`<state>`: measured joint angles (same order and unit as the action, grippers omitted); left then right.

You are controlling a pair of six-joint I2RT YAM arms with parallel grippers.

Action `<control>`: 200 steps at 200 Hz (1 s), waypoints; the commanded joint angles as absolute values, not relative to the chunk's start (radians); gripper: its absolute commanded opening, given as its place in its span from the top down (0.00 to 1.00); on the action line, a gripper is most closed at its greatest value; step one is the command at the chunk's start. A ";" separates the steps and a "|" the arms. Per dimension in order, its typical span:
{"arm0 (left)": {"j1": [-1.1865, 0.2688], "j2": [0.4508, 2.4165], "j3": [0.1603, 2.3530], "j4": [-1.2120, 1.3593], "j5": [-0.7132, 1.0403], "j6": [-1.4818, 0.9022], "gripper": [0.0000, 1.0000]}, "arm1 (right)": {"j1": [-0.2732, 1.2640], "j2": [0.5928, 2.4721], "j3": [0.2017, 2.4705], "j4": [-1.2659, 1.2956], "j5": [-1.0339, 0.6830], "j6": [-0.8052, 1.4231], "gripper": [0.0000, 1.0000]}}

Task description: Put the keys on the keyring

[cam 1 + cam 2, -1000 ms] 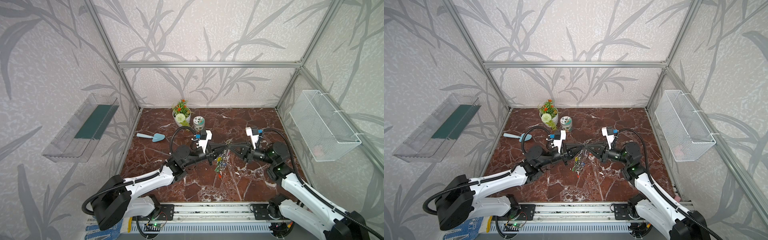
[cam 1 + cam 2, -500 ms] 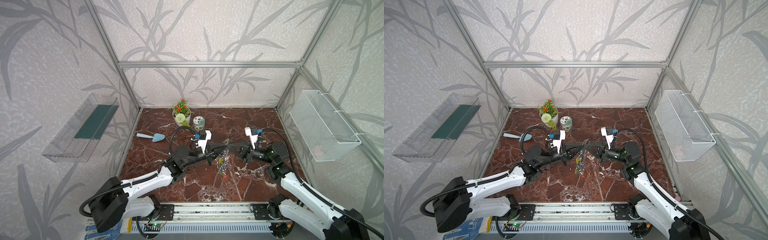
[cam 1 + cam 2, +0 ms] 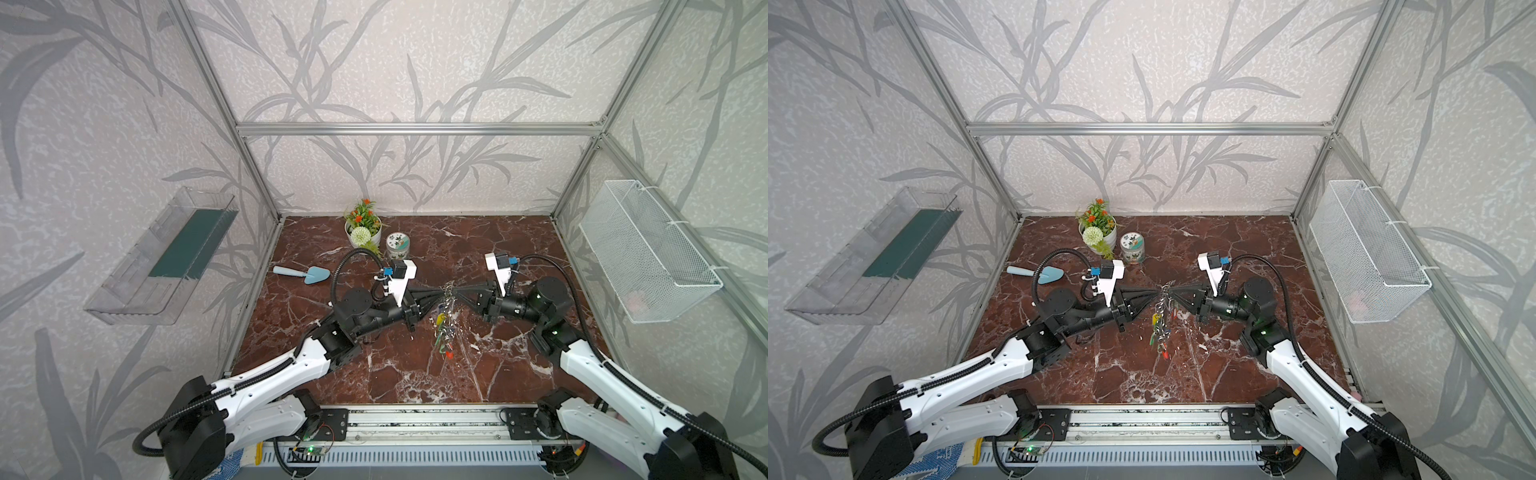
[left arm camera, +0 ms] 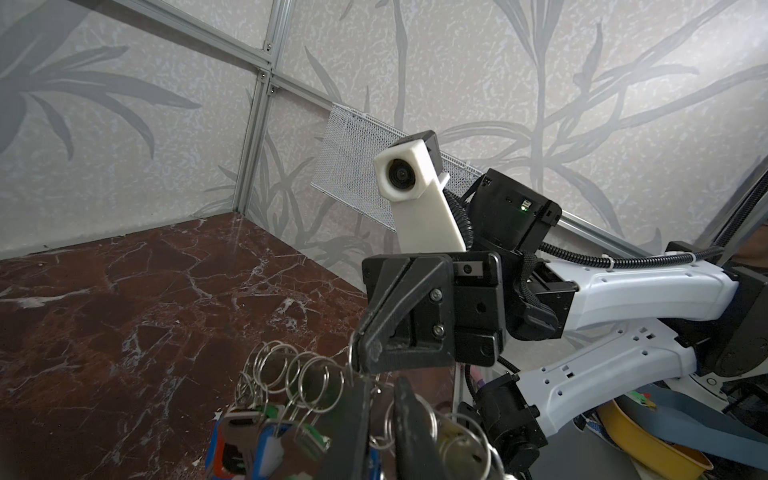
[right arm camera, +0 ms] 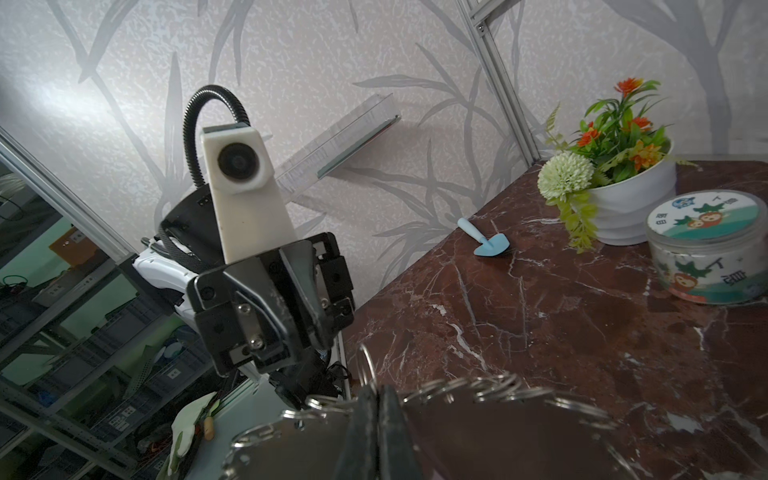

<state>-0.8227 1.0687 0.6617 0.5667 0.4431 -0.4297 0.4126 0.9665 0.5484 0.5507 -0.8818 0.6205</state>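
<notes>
The keyring [image 3: 446, 293] hangs in mid-air at the centre of both top views, edge-on, coloured tags [image 3: 441, 332] dangling below it. Low in the right wrist view its flat grey plate [image 5: 478, 436] shows, rimmed with small wire rings [image 5: 498, 384]. The pale-tagged key I can't pick out.

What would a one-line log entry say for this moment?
left gripper: slightly parted, at rings | right gripper: shut on keyring | tags: hanging below
</notes>
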 commanded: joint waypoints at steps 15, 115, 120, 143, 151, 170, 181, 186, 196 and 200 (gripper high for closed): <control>-0.784 1.023 0.752 0.351 0.468 -0.428 0.71 | 0.411 0.960 0.626 0.503 -0.866 0.501 1.00; -0.684 1.225 1.280 -0.680 0.600 -0.003 0.61 | 0.461 0.940 0.650 0.330 -0.831 0.239 1.00; -0.683 1.253 1.315 -0.722 0.598 0.012 0.61 | 0.465 0.939 0.650 0.322 -0.826 0.226 1.00; -0.685 1.362 1.434 -0.834 0.612 0.064 0.65 | 0.479 0.933 0.638 0.314 -0.820 0.198 1.00; -0.685 1.387 1.458 -0.843 0.625 0.071 0.66 | 0.483 0.931 0.637 0.306 -0.815 0.188 1.00; -0.687 1.432 1.506 -0.875 0.685 0.102 0.67 | 0.490 0.927 0.634 0.300 -0.811 0.177 1.00; -0.688 1.450 1.530 -0.888 0.705 0.113 0.67 | 0.491 0.928 0.634 0.298 -0.811 0.177 1.00; -0.689 1.454 1.537 -0.889 0.712 0.115 0.67 | 0.491 0.930 0.633 0.299 -0.811 0.176 1.00; -0.692 1.467 1.550 -0.889 0.729 0.115 0.67 | 0.492 0.933 0.634 0.298 -0.813 0.175 1.00; -0.694 1.474 1.557 -0.891 0.735 0.116 0.67 | 0.492 0.934 0.634 0.300 -0.813 0.175 1.00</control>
<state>-0.6861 1.4612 1.4960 -0.8162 0.6556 0.0521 0.4862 0.9585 0.6022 0.2550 -0.8104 0.2008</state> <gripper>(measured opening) 0.330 0.050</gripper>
